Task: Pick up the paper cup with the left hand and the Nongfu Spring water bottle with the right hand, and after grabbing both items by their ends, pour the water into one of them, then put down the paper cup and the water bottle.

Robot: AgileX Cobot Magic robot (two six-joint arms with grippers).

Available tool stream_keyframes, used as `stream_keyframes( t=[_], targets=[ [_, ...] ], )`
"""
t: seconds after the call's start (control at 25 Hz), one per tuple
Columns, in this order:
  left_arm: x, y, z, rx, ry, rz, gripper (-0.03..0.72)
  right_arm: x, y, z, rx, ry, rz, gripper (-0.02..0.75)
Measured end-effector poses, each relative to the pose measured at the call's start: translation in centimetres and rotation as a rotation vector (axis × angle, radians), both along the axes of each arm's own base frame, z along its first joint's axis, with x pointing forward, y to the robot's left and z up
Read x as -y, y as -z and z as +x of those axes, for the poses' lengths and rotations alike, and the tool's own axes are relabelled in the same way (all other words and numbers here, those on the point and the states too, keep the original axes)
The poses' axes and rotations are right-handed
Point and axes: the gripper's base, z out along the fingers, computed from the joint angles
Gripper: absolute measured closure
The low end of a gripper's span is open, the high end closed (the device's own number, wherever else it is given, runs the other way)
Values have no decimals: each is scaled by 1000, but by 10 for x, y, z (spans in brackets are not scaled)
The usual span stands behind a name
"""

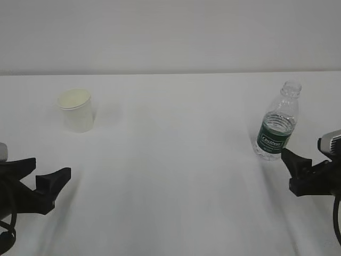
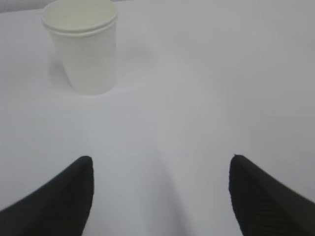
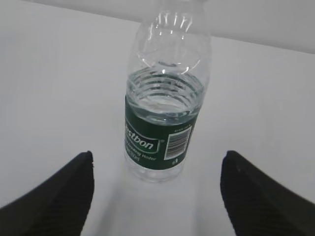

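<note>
End effectors on both arms stand wide apart and hold nothing. On the left, near edge of the white tabletop [image 1: 176,160], the left hand's end effector [image 1: 45,178] shows two black fingers spread, pointing toward the far side; in the left wrist view its fingertips [image 2: 74,191] frame bare tabletop, touching nothing. The paper cup [image 1: 77,110] stands upright at the far left, well apart from that end effector and slightly left of its line in the wrist view [image 2: 82,44]. Its rolled rim and pale cream inside face up; whether it contains anything I cannot tell.

On the right, the right hand's end effector [image 1: 301,170] sits at the near right edge, one black finger showing clearly in the exterior view, its tip just beside the base of the water bottle [image 1: 277,124]. Whether they touch cannot be told there. In the right wrist view the two fingertips [image 3: 74,191] stand far apart, with the bottle [image 3: 162,98] upright between and beyond them, not gripped. The bottle is capless, with a dark green label band, and the water [image 3: 165,96] reaches to just above the label.
</note>
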Motion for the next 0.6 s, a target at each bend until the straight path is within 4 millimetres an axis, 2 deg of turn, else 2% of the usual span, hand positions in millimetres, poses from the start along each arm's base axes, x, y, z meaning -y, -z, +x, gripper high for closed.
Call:
stream_keyframes(
  t=[0.2,0.6],
  targets=[
    [-1,7,-1,-32,-4,12,84,-1,8,9,-20,5,11,136],
    [-2,7,3,-23,-29,11,96,-4,23,31,-48,18,43,134]
  ],
)
